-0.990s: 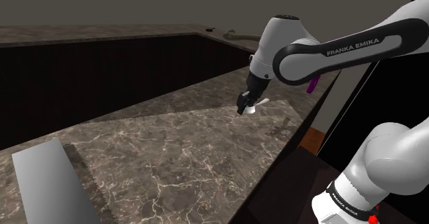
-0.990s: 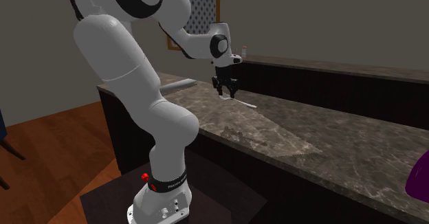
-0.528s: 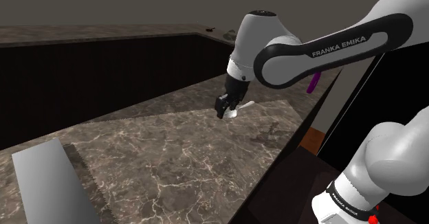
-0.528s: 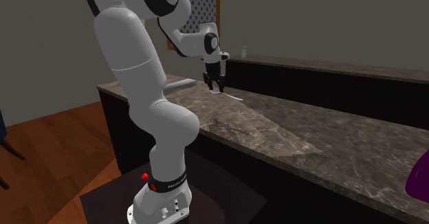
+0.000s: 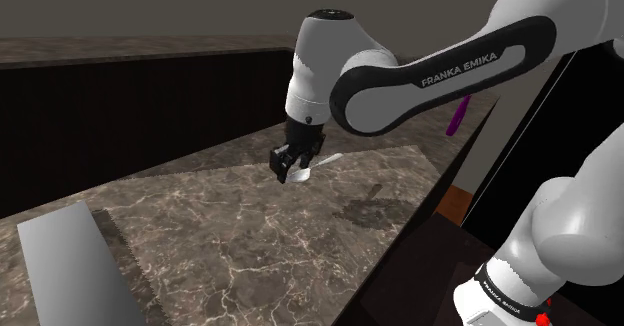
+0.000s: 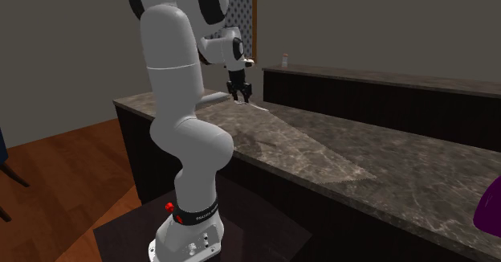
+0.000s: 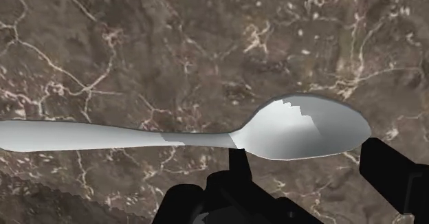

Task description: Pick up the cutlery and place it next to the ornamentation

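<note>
Above the brown marbled counter [image 5: 250, 244], the black claw [image 5: 289, 166] is clamped on a pale spoon [image 5: 325, 159] and holds it clear of the stone. The spoon lies roughly level, with its handle reaching out sideways from the fingers. In the wrist view the claw [image 7: 302, 150] grips at the bowl end. One finger [image 7: 238, 162] sits at the neck of the spoon [image 7: 137, 137] and the other [image 7: 392, 171] at the bowl's tip, with veined stone behind.

The spoon hangs over the middle of the counter's depth. It is between the dark raised back wall [image 5: 150, 104] and the front edge that runs toward the stand [image 6: 120, 228]. Bare stone spreads on every side of it. The arm's shadow [image 5: 370, 209] falls on the stone nearer the front edge.

At the shoulder view's lower left a flat grey slab [image 5: 70, 264] lies on the counter, well apart from the claw. The purple ornament [image 6: 488, 208] sits at the second exterior view's lower right edge, far along the counter from the spoon [image 6: 257, 105] and claw [image 6: 238, 98]. In the shoulder view a sliver of the ornament [image 5: 458, 119] peeks from behind the forearm.

A small bottle [image 6: 284, 60] stands on the raised ledge [image 6: 385, 79] behind the counter; its contents cannot be made out. A framed picture [image 6: 241, 11] hangs on the wall beyond. Wooden floor [image 6: 64, 148] lies beside the stand.
</note>
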